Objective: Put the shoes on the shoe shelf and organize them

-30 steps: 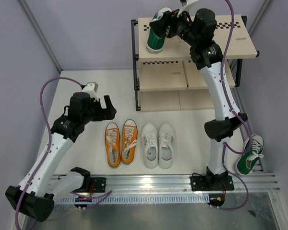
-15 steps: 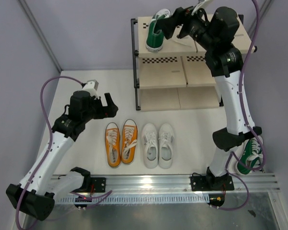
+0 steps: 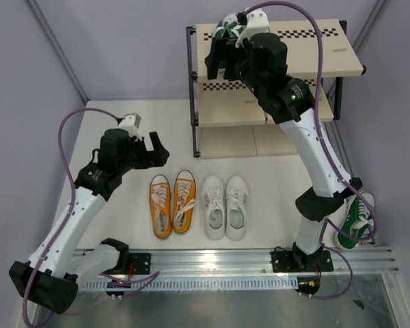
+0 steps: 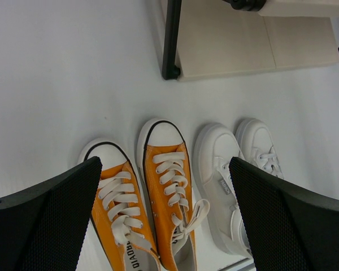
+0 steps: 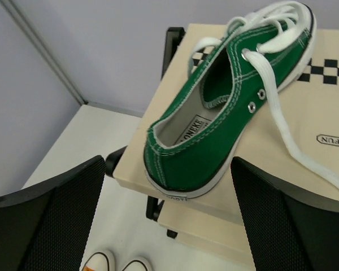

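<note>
One green sneaker (image 5: 226,113) lies on the shoe shelf's top board (image 5: 305,164), heel at the front-left corner and white laces trailing. My right gripper (image 5: 169,214) is open just off that heel, fingers on either side without touching. In the top view the gripper (image 3: 222,61) hides most of this shoe (image 3: 225,27). The other green sneaker (image 3: 355,222) lies on the floor at the far right. The orange pair (image 3: 172,205) and the white pair (image 3: 225,207) stand side by side on the floor. My left gripper (image 3: 154,154) is open and empty above the orange pair (image 4: 158,203).
The shelf (image 3: 273,89) stands at the back, its middle and bottom boards bare; its black front-left post (image 4: 172,39) is near the orange toes. The white pair (image 4: 231,164) lies right of the orange pair. A metal rail (image 3: 212,260) runs along the near edge.
My right arm has let go of the green sneaker and drawn back from its heel. The left arm has barely moved.
</note>
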### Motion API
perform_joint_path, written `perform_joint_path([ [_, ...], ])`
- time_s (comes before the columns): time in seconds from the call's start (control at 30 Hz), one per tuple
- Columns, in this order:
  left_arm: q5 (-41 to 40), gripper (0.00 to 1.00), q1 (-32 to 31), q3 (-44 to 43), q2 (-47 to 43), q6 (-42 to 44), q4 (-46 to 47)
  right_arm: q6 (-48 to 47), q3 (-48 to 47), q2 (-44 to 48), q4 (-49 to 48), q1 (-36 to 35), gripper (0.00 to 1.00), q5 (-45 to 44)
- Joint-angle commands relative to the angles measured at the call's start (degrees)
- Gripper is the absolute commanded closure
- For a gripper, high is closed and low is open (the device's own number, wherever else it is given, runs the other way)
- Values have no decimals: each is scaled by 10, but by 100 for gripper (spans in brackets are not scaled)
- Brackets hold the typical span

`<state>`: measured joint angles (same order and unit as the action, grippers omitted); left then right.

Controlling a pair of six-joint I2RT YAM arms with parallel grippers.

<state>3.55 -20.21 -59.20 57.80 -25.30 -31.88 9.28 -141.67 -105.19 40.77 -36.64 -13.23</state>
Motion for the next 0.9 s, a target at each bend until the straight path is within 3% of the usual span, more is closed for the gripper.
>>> perform_joint_path([
  [0.0,3,1,-2,-2,-16,2,24,18,2,-2,12,-3,3,-126],
  [0.17,-4,1,-2,0,-26,6,24,7,-12,-33,-7,-4,4,-136],
  [0.43,-13,1,-2,2,-50,21,23,-23,-17,-67,-13,-4,28,-104],
  [0.87,-30,1,-2,-15,-80,65,32,-123,45,-33,-29,-4,38,5],
])
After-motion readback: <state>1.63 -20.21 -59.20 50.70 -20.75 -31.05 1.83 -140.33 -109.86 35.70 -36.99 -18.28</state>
